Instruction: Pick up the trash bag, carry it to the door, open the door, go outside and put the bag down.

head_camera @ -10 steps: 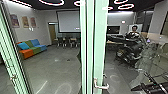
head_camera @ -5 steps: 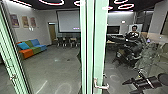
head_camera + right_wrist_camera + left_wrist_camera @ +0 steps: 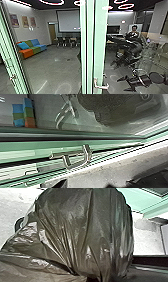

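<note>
Here's the left gripper [image 3: 93,279], tight in its own wrist view, and it has the trash bag [image 3: 82,230]: dark, glossy plastic, its creases running together where the jaws pinch it. The bag is puffed out full beyond that gathered spot, with a loose, wrinkled fold spreading to one side, and the floor shows pale behind it.

Over to the head view, read as a clock with 12 at the top: the right gripper [image 3: 122,85] is out between 4 and 5 o'clock, aimed toward 9, its 2 jaws spread with nothing between them. Near those tips, at their 9 o'clock, sits the metal door handle [image 3: 101,86]; gripper and handle are apart. The handle is fixed to the pale green door frame [image 3: 100,45], upright and running from 12 down to 6. The right wrist view gives a close look at that bent handle, and it is free of any grasp.

Around the dial, then! At 9 o'clock, a sofa [image 3: 32,48] in orange, green and blue; at 10, 3 wall pictures [image 3: 25,22]; at 11, a big pale screen [image 3: 68,22] with chairs [image 3: 65,42] below it. And between 2 and 3 o'clock, a person [image 3: 134,32], small, facing this way.
</note>
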